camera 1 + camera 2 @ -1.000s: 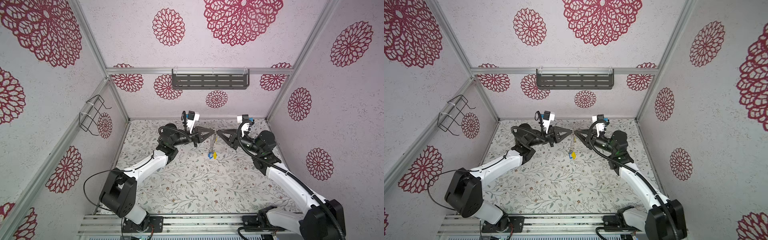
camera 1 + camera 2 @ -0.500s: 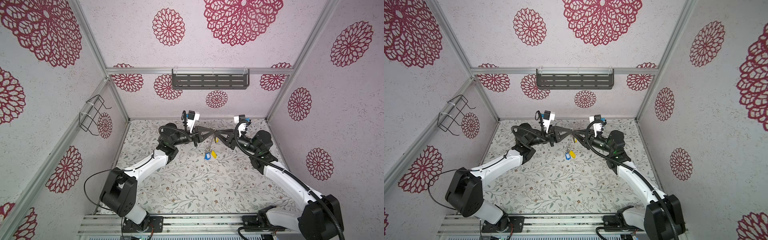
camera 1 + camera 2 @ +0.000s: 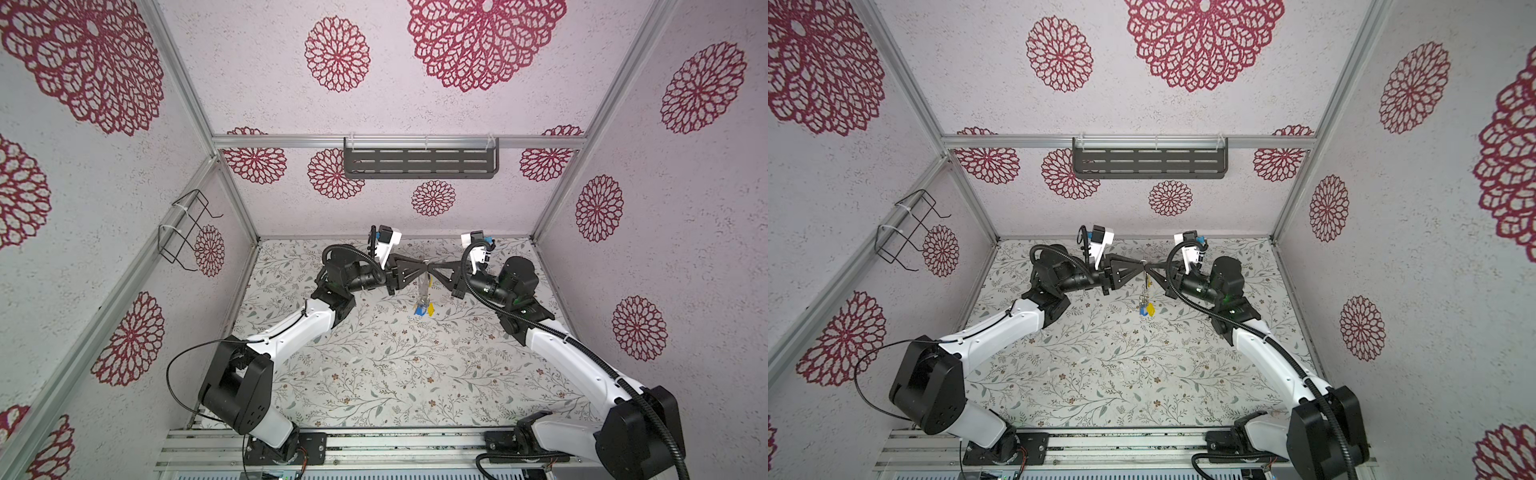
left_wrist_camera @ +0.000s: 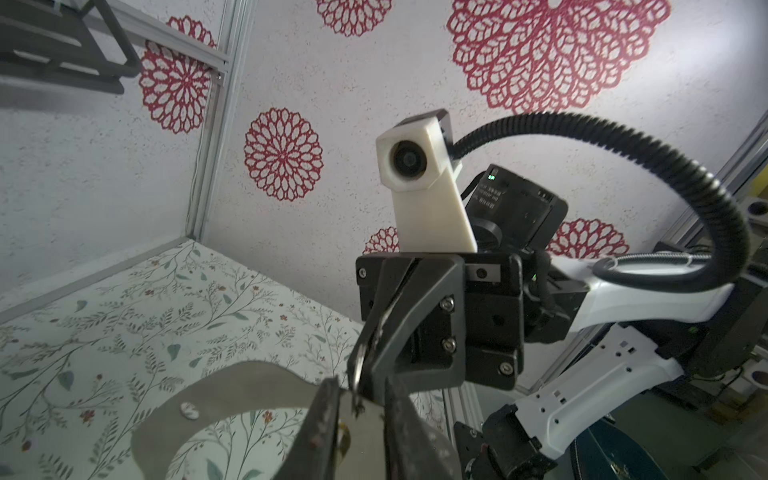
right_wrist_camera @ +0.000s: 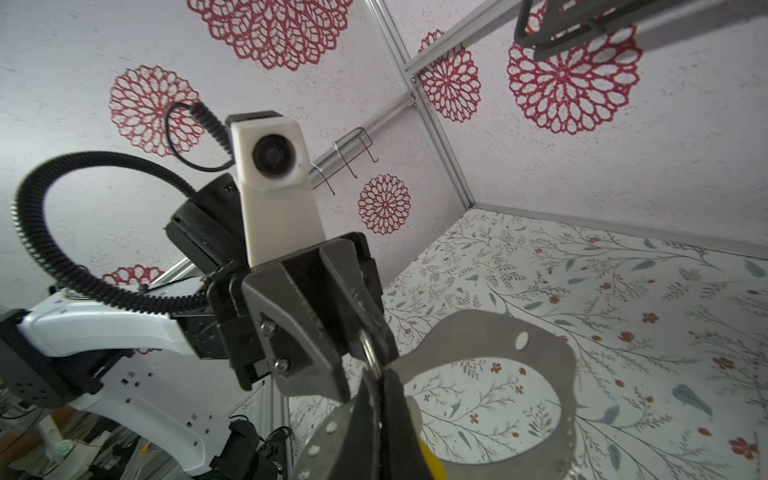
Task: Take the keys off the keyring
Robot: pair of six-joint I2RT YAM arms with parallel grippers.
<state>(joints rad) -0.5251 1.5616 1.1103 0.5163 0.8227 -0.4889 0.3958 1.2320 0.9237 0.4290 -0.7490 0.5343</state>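
The keyring [image 3: 424,286] [image 3: 1145,283], a flat grey horseshoe plate, hangs edge-on above the floral table, with my two grippers meeting tip to tip at its top. Below it dangle the keys, a blue tag [image 3: 419,311] [image 3: 1142,310] and a yellow tag [image 3: 431,309] [image 3: 1150,308]. My right gripper [image 5: 380,384] [image 3: 431,264] is shut on a small silver ring [image 5: 368,353]. My left gripper [image 4: 359,386] [image 3: 423,263] has its fingers apart, and the plate [image 4: 249,382] runs behind them. A bit of yellow tag [image 5: 430,461] shows by my right fingers.
A black slotted shelf [image 3: 419,164] hangs on the back wall and a wire rack [image 3: 187,232] on the left wall. The floral table surface [image 3: 395,374] lies below the hanging tags. Both arms reach in from the front rail.
My left gripper has opened and my right gripper has closed on the small silver ring. The right arm leaned in half a second ago, swinging the tags left, and they now hang straight again.
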